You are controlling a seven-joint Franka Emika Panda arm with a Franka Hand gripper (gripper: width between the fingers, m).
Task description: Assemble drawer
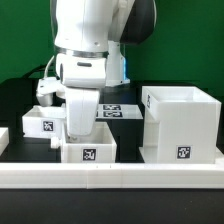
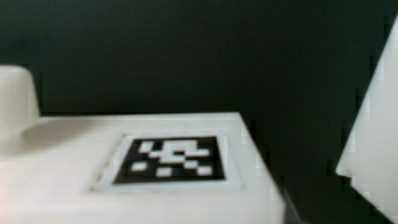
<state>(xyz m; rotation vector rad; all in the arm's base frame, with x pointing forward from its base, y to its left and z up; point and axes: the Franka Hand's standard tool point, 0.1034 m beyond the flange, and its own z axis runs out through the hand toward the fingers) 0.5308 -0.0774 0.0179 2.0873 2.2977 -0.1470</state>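
A small open-top white tray (image 1: 88, 149) with a square tag on its front sits just behind the border wall. My gripper (image 1: 78, 126) reaches straight down at its rear left part; the fingertips are hidden by the hand and the tray. In the wrist view a white tagged face of this tray (image 2: 169, 160) fills the lower part, very close and blurred. A second small tray (image 1: 37, 122) stands at the exterior view's left. The large hollow cube housing (image 1: 181, 124) stands upright at the right, and its white edge (image 2: 375, 120) shows in the wrist view.
The long low white border wall (image 1: 110, 176) runs along the front. The marker board (image 1: 115, 112) lies flat behind the trays, partly hidden by the arm. The table top is black, with a green backdrop behind.
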